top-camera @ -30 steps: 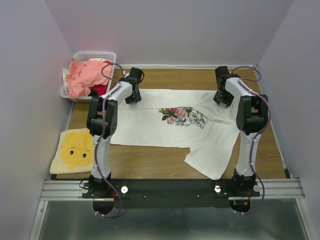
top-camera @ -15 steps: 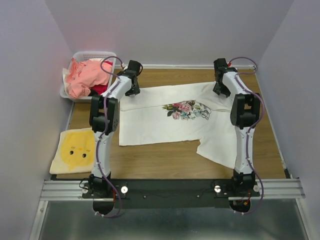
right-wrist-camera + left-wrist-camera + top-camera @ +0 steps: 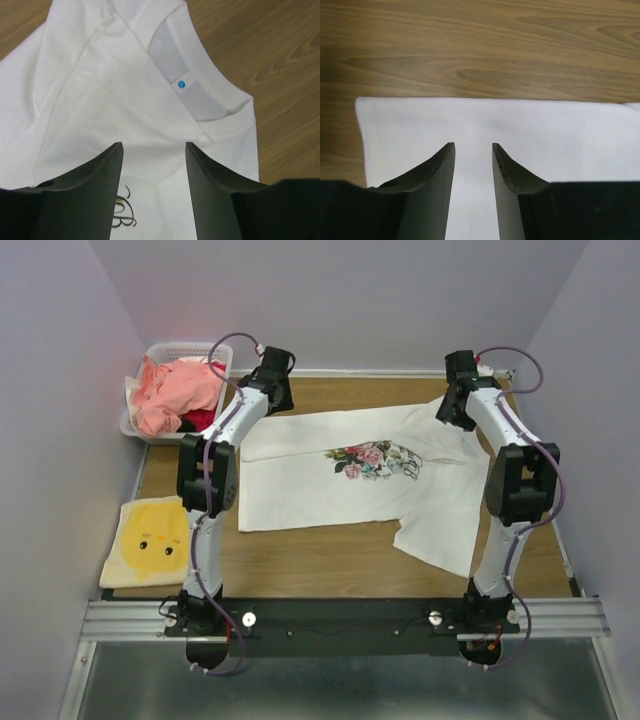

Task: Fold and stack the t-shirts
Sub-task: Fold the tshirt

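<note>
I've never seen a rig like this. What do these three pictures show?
The left arm and right arm are robots bolted to a wooden table. The wide picture is from a camera above and behind them. The other two are from cameras on each wrist, and the dark prongs are that arm's jaws. A white flower-print tee lies partly folded. A folded yellow tee lies near left. A basket far left holds pink and red tees. Both pairs of jaws are open above the white tee, holding nothing.
</note>
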Tool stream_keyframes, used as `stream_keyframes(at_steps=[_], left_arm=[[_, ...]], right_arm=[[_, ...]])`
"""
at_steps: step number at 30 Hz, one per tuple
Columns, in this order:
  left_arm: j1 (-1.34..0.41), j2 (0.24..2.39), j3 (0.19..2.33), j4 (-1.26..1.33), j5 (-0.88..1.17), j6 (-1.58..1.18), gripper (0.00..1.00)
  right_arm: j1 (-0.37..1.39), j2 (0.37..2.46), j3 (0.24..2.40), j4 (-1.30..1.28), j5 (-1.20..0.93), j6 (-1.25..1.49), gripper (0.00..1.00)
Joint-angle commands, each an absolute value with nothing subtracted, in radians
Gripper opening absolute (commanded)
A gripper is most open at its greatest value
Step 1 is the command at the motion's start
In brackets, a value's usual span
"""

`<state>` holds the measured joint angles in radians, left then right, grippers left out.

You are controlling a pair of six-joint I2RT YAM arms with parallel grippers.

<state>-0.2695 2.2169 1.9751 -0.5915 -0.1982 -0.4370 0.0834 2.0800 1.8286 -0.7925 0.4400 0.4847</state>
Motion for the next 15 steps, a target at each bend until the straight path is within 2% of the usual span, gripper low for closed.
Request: stream_keyframes(at_steps=[1, 5, 9, 15], left_arm=[[-0.340, 2.180, 1.936, -0.535, -0.062, -0.419, 0.44], [-0.367, 2.187, 1.919, -0.480, 0.059, -0.437, 0.43], [-0.396, 2.210, 1.939, -0.462, 0.113, -0.448, 0.43], [-0.422, 2.247, 1.974, -0.459, 0.159, -0.462, 0.43]], right_arm=[[0.098, 1.944, 1.642, -0.729, 0.304, 0.509, 0.61], [0.107, 1.824, 1.413, -0.623, 0.200, 0.517, 0.61], [0.110, 1.761, 1.287, -0.549, 0.131, 0.525, 0.61], [0.109, 1.769, 1.236, -0.468, 0.112, 0.529, 0.61]])
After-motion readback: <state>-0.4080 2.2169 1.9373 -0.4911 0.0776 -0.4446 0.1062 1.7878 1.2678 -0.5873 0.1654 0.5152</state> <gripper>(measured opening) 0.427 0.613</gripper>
